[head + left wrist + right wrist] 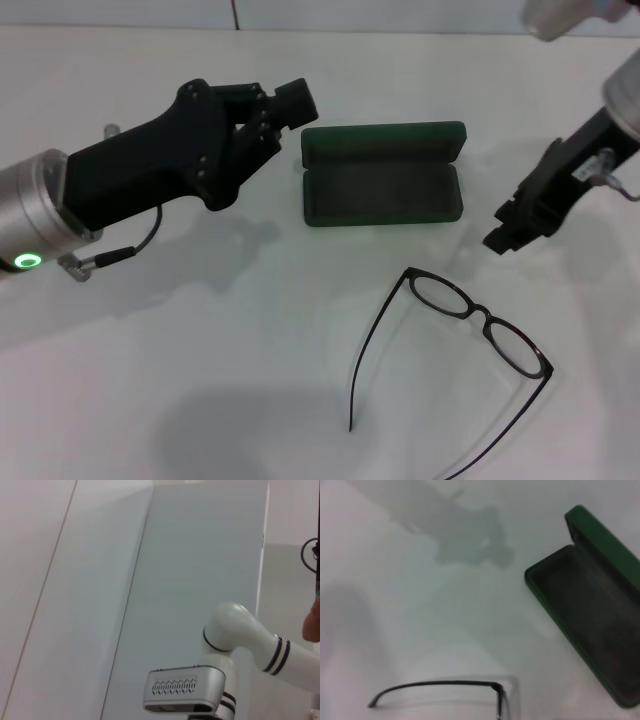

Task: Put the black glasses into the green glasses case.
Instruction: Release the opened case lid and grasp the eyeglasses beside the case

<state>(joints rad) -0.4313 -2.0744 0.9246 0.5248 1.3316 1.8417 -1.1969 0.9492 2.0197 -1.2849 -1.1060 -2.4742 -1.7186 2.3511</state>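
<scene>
I see the green glasses case (383, 175) lying open on the white table (200, 350), its dark interior holding nothing, while the black glasses (470, 345) lie unfolded on the table nearer me, apart from the case. My left gripper (285, 108) hovers just left of the case and my right gripper (515, 228) hangs right of it, above the glasses; neither holds anything, and the left one is closed, but I cannot tell whether the right one is spread or closed.

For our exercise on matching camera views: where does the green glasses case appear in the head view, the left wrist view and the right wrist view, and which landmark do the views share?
Head view: the green glasses case lies open on the table, upper middle, between the two arms.
Left wrist view: not in it; only a wall, a white robot arm and part of a person show.
Right wrist view: at the right edge, open, dark lining showing.
Shared landmark: the black glasses lie on the table beside the case in the head and right wrist views.
</scene>
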